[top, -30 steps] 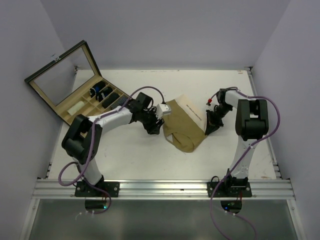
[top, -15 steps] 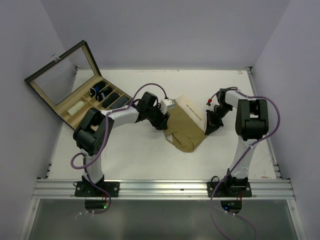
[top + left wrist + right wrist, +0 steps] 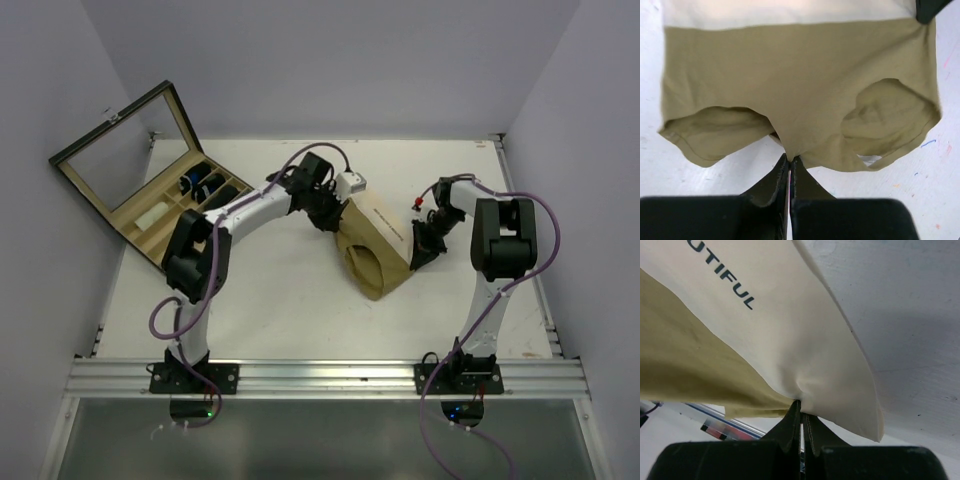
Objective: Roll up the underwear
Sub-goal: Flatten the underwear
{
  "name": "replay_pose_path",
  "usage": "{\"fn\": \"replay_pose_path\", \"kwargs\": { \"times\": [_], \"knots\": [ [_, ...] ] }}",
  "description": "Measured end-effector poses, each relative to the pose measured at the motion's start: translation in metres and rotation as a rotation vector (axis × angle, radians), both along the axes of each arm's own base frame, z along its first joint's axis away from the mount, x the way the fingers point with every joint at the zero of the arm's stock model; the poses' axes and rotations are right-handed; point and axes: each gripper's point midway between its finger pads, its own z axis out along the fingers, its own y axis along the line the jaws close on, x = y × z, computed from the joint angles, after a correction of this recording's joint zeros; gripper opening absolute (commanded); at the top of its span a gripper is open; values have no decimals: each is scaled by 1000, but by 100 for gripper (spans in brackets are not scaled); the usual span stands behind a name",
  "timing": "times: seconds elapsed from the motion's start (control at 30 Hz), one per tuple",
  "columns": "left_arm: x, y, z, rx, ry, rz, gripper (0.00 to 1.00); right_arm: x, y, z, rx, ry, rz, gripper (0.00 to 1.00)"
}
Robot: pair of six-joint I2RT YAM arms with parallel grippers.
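Note:
The underwear [image 3: 372, 250] is olive with a cream waistband [image 3: 385, 220] and lies crumpled mid-table, one leg opening gaping toward the front. My left gripper [image 3: 336, 221] is at its far left edge. In the left wrist view the gripper [image 3: 790, 160] is shut on the lower hem of the underwear [image 3: 800, 85], between the two leg openings. My right gripper [image 3: 416, 257] is at the cloth's right edge. In the right wrist view it [image 3: 800, 412] is shut on the lettered cream waistband [image 3: 790, 335], which is down at the table top.
A wooden box [image 3: 150, 222] with its glass lid [image 3: 120, 150] propped open stands at the far left; some compartments hold dark rolled items [image 3: 205, 187]. Walls close in the table on the left, back and right.
My left arm swung from the underwear's left side toward the back, and its gripper shut on the hem. The cloth bunched narrower toward the right. The right arm stayed still.

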Motion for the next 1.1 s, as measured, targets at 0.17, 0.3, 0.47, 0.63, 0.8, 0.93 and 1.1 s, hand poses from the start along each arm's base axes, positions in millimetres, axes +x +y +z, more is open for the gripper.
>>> {"fn": "replay_pose_path", "kwargs": {
  "times": [0.17,0.3,0.47,0.63,0.8,0.93,1.1],
  "knots": [
    [2,-21,34,80,-30,-26,0,0,0,0,4,-4,8,0],
    [-26,-43,17,156,30,-108,12,0,0,0,6,-6,12,0],
    [-57,-56,-41,252,123,-196,14,0,0,0,6,-7,15,0],
    [-52,-65,-54,250,97,-203,1,0,0,0,6,-7,15,0],
    [-32,-76,-52,241,18,-205,44,1,0,0,6,-7,15,0],
    [-23,-76,-51,252,-47,-203,45,1,0,0,6,-8,15,0],
    [-28,-34,-36,215,-32,-147,42,2,0,0,4,-12,16,0]
  ]
}}
